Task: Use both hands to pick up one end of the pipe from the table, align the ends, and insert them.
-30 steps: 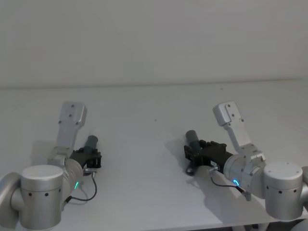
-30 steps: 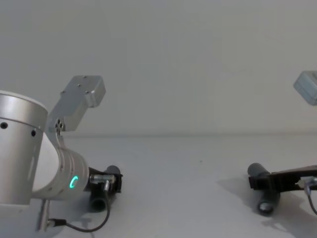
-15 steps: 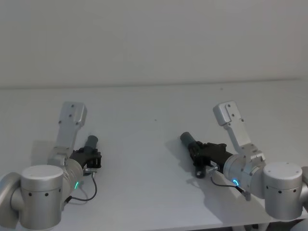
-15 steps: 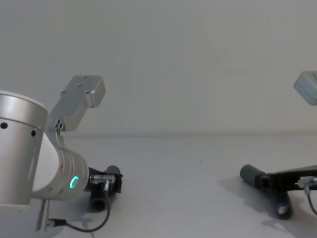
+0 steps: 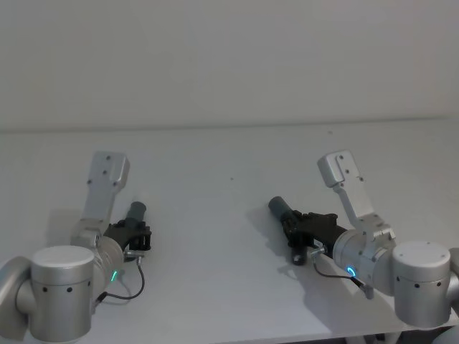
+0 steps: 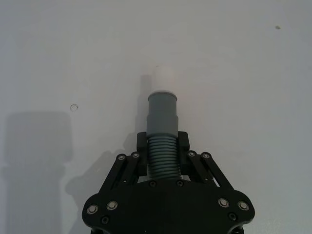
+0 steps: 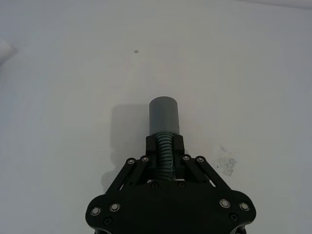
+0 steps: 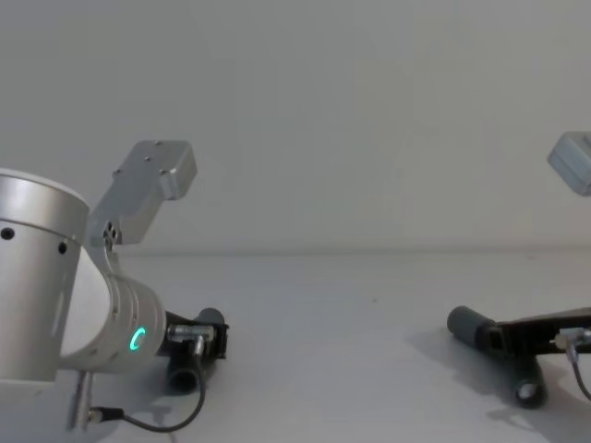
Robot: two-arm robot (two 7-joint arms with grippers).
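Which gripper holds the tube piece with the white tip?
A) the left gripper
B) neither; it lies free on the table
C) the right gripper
A: the left gripper is shut on the ribbed middle of the tube piece whose white tip sticks out ahead.

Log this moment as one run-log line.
left end effector: shut on white-tipped tube | right end effector: shut on grey tube | status: apart, not joined
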